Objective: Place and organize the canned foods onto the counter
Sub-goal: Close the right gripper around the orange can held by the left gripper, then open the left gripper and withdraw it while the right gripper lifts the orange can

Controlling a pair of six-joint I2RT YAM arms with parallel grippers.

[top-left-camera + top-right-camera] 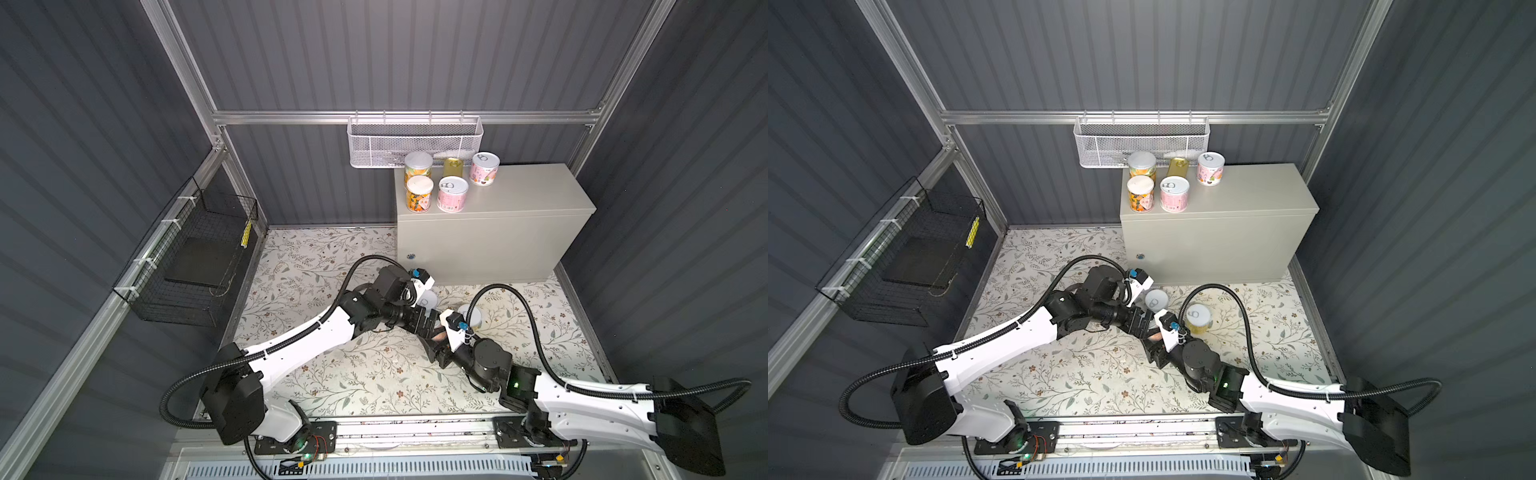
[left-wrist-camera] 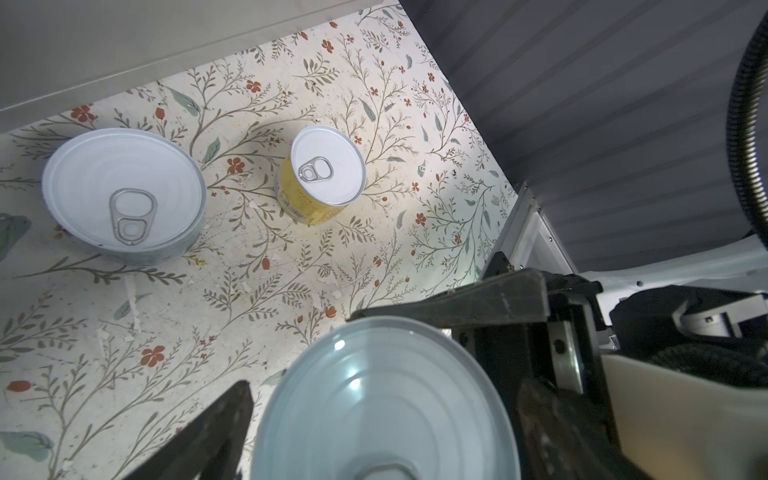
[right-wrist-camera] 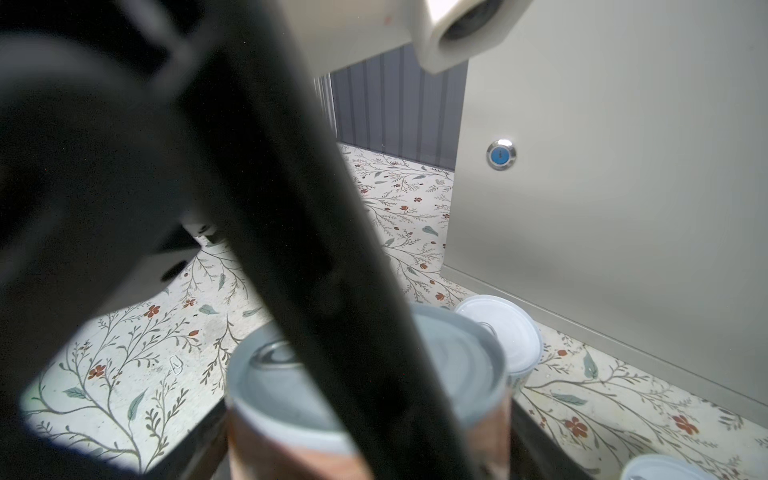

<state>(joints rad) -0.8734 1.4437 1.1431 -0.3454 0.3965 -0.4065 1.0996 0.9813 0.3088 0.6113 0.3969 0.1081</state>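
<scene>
Setting: a robot test cell in a lab, dressed up as a pantry corner.
Walls: dark grey ribbed panels (image 1: 415, 54) in a bare aluminium frame (image 1: 374, 117) enclose the left gripper (image 1: 432, 328) and right gripper (image 1: 436, 340) on three sides.
Floor: a flower-printed sheet (image 1: 332, 374) lies under both grippers.
Mounting: both arms are bolted to a metal rail (image 1: 415, 428) behind the grippers.
Props: a light-grey cabinet (image 1: 519, 199) with a blue lock (image 1: 411, 256) stands just ahead of them. A white mesh basket (image 1: 415, 141) hangs higher beyond. A black wire basket (image 1: 187, 270) is zip-tied well off the left gripper's outer side.
Stock: cans (image 1: 453, 193) are lined up on the cabinet top.
</scene>
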